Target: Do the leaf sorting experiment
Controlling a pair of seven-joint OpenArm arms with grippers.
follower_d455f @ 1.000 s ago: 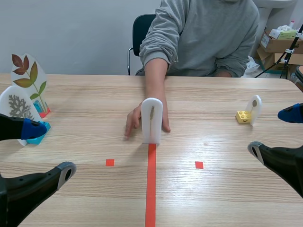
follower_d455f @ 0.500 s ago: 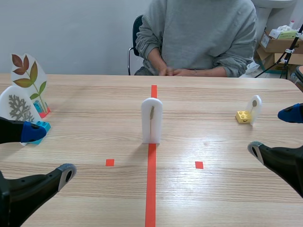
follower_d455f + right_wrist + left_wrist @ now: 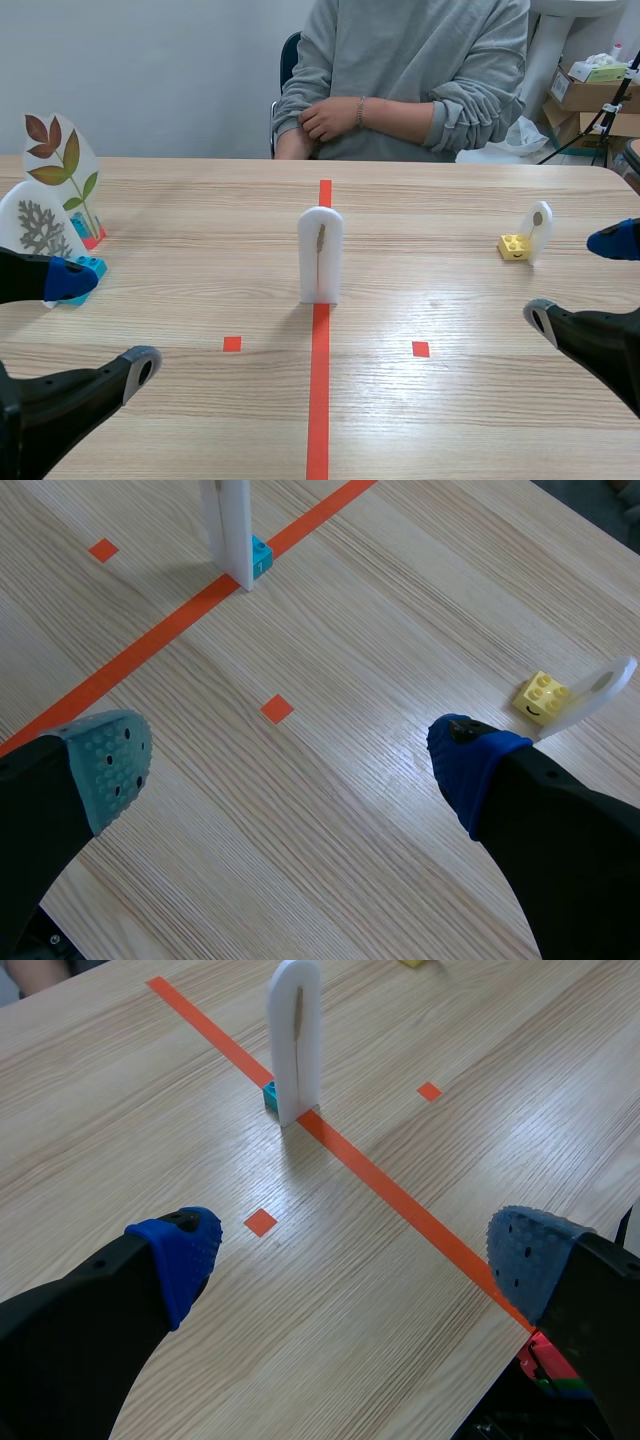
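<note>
The person's hand has pulled back from the table, leaving the white leaf card upright on the red line at the middle, ready for sorting. The left gripper and the right gripper hover low at either side, fingers spread wide and holding nothing.

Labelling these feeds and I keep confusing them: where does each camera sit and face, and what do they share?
Scene view: between the arms, facing the seated person across the table; left hand and right hand show, open.
Left wrist view: on the left arm, looking down at the white card; its own fingers show.
Right wrist view: on the right arm, looking down at the yellow brick; own fingers show.
Shared: white card, all three.
</note>
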